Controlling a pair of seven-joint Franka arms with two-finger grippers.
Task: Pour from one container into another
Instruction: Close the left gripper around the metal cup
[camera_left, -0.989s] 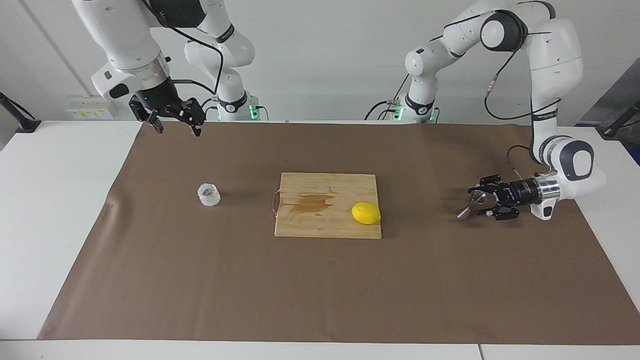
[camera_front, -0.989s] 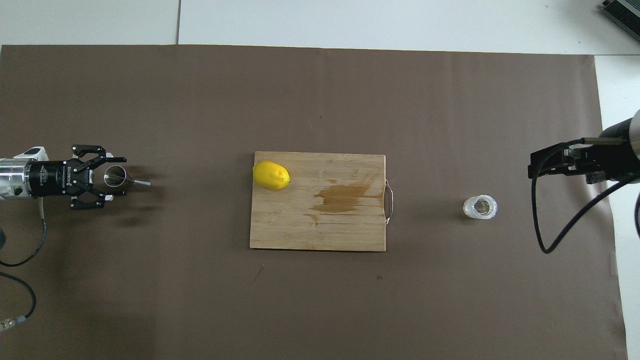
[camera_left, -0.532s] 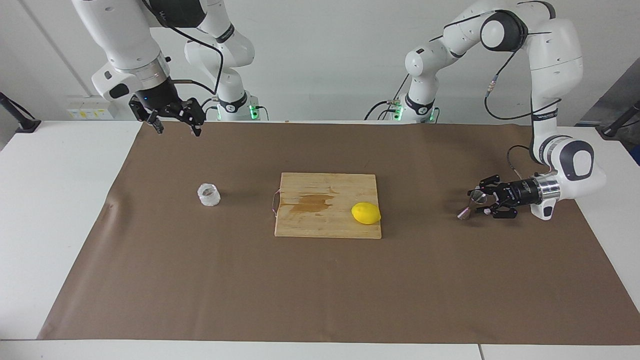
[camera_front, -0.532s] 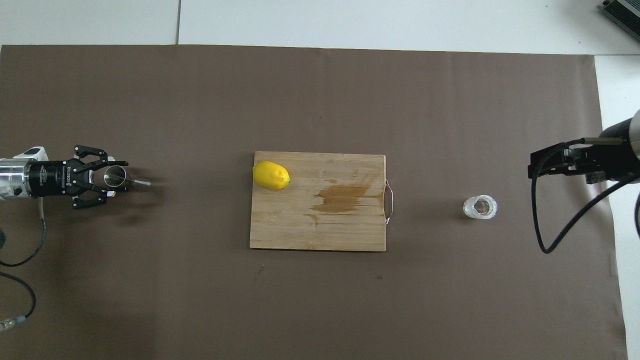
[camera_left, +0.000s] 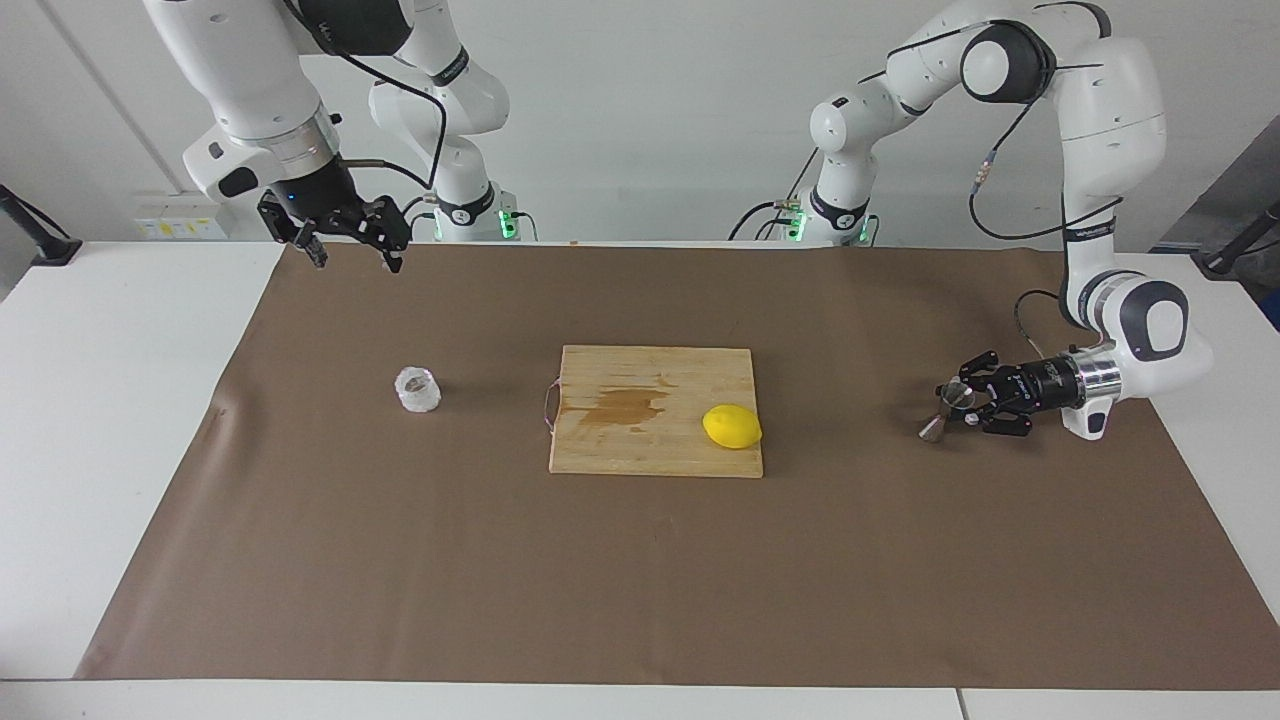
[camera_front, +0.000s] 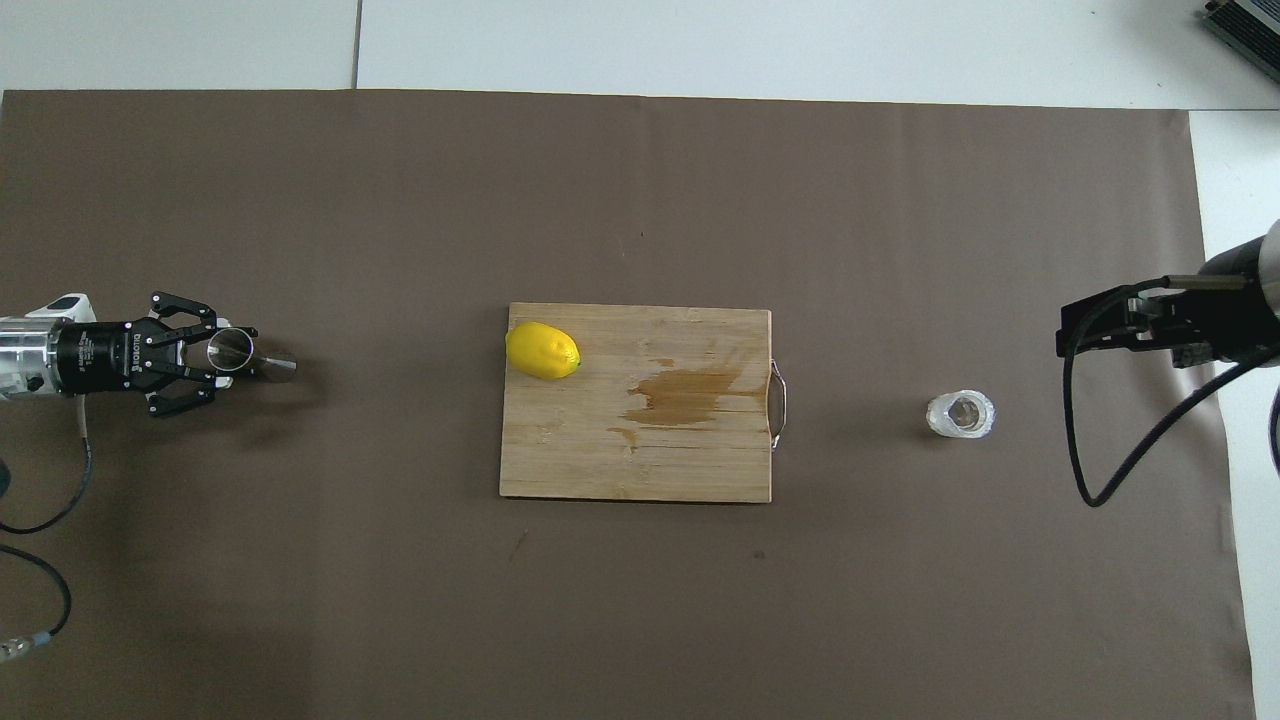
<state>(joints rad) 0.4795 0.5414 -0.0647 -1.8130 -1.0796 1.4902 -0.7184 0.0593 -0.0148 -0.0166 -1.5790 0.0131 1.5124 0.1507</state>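
Left gripper (camera_left: 962, 408) low at the left arm's end of the bench, fingers clamped on the steel jigger (camera_left: 945, 410), which sits tilted on the brown mat (camera_left: 640, 560). Right gripper (camera_left: 350, 250) waits raised over the mat's edge, fingers spread wide, empty. Clear cup (camera_left: 418, 390) stands upright between it and the cutting board (camera_left: 655, 445).

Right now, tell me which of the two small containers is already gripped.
The steel jigger, at the left arm's end of the mat: the left tool is shut on it. The clear faceted cup stands alone, untouched.
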